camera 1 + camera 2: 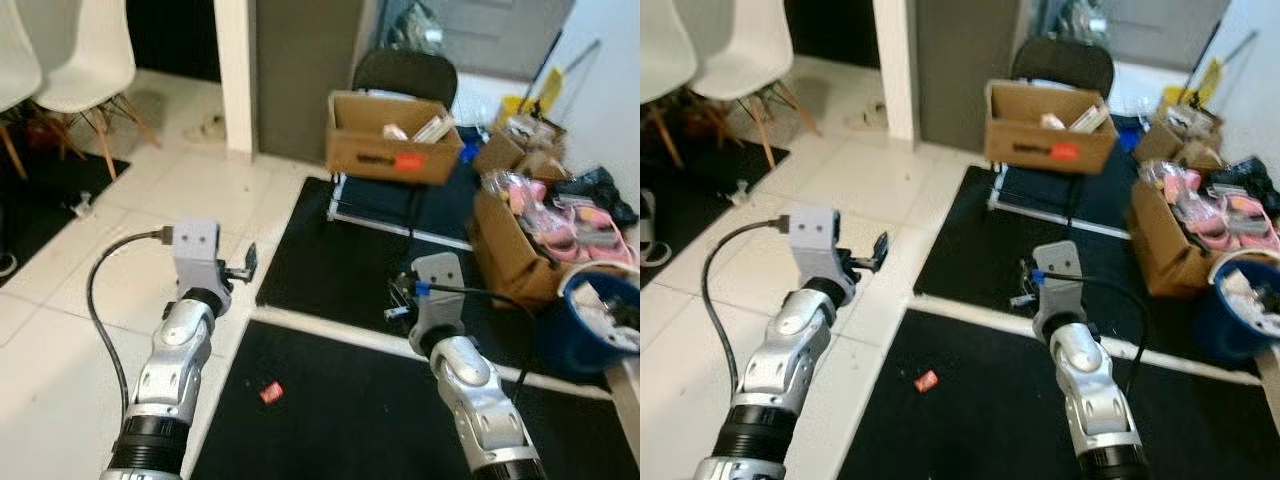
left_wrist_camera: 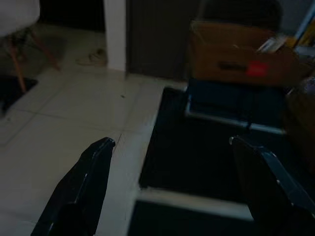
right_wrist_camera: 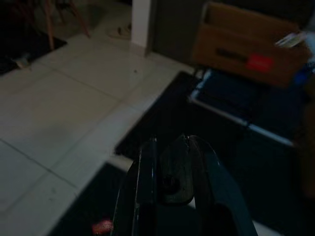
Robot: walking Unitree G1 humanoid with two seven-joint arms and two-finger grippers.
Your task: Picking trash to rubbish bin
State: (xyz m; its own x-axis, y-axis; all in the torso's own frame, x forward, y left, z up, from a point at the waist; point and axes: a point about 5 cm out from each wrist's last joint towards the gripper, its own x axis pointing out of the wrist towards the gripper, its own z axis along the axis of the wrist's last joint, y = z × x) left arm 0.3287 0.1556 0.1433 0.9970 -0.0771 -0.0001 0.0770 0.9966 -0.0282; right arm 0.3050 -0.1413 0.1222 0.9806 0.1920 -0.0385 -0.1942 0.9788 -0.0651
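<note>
A small red scrap of trash [image 1: 271, 392] lies on the near black mat [image 1: 360, 420], between my two arms, and it appears again low in the right wrist view [image 3: 102, 226]. The blue rubbish bin [image 1: 585, 335] stands at the far right, with pale litter inside. My left gripper [image 1: 245, 265] is held out over the white tiles, above and left of the scrap. In the left wrist view its fingers [image 2: 98, 162] are wide apart with nothing between them. My right gripper [image 1: 398, 300] hovers over the mat seam with its fingers [image 3: 147, 162] pressed together.
A cardboard box [image 1: 392, 150] sits on a black chair straight ahead. A second box [image 1: 510, 250] with pink items stands beside the bin. White chairs [image 1: 85, 60] are at the back left, next to a white pillar [image 1: 235, 70]. Tiled floor [image 1: 130, 250] opens to the left.
</note>
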